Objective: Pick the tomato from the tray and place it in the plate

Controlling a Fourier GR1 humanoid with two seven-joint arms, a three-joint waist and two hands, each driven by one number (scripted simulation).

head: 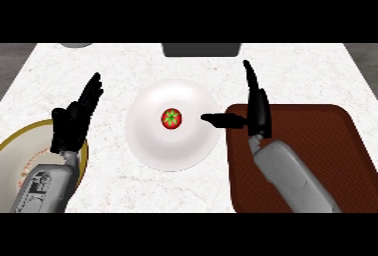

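A small red tomato (170,118) with a green stem top lies at the middle of the white plate (159,150). The dark brown tray (332,145) sits at the right and holds nothing that I can see. My right hand (255,112) hovers over the tray's left edge, just right of the plate, fingers straight and pointing away, thumb stretched toward the tomato without touching it. My left hand (74,120) stands open at the left, fingers up, apart from the plate.
A cream plate with a gold rim (15,145) lies at the lower left, partly under my left forearm. A dark box (201,49) and a grey round object (77,45) sit at the counter's far edge.
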